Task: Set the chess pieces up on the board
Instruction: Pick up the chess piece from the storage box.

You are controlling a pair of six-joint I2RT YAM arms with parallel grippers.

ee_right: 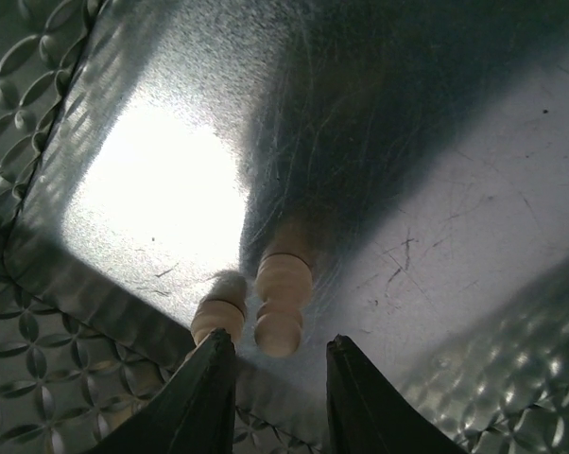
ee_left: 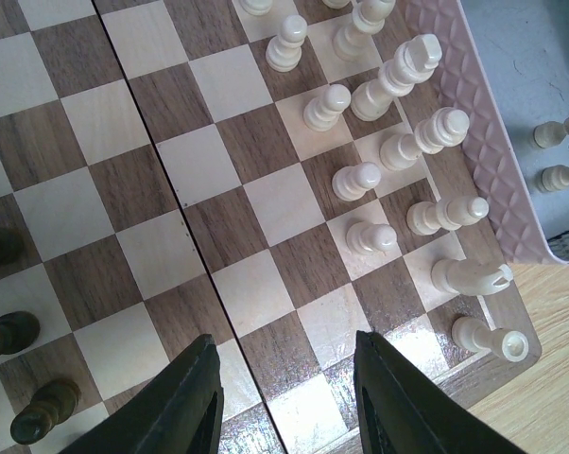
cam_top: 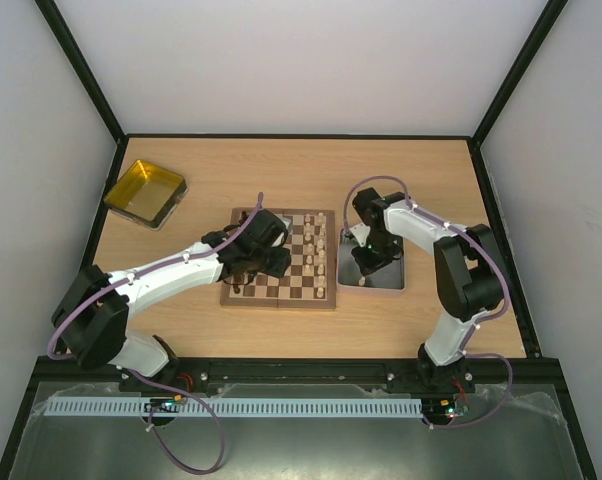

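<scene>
Pale chess pieces [ee_right: 283, 303] — two — lie just ahead of the spread, empty right end effector [ee_right: 278, 348].

- Pale wooden bench [cam_top: 281, 170], carrying three things.
- Chessboard [cam_top: 299, 262] sits mid-bench, toward the near side.
- Grey metal tray [cam_top: 389, 276] lies just right of it.
- Yellow tray [cam_top: 144, 190] sits far left, well apart.

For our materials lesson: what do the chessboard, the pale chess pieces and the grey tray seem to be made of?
The board looks like glossy wood: grain and glare show. The pale chess pieces seem smooth turned wood. The tray is probably metal: shiny, scratched, embossed rim.
</scene>
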